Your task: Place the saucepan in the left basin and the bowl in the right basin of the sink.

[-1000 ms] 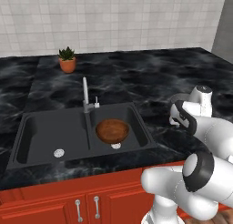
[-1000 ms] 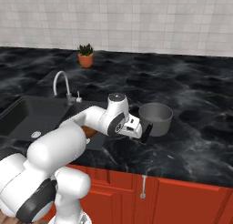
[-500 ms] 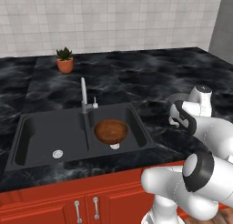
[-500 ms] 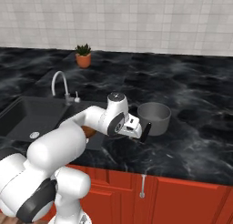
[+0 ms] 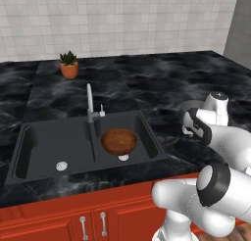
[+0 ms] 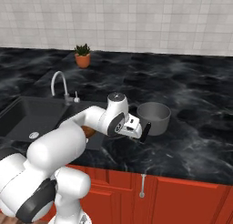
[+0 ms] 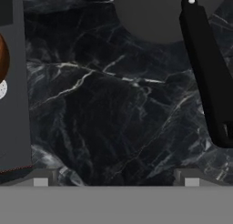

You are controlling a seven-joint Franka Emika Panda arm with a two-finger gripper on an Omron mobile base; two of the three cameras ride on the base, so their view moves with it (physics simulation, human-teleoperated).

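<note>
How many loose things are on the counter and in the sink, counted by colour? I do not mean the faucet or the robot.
Grey: 1, the saucepan on the counter.
Reddish-brown: 1, the bowl in the right basin.
Orange: 1, the plant pot near the wall.
Total: 3

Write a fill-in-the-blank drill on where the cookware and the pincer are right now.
1. The bowl sits in the ____ basin of the sink.
2. The saucepan stands on the ____, outside the sink.
3. The pincer is ____ and holds nothing.
4. The saucepan's handle is coloured ____.

Missing words: right; counter; open; black
</note>
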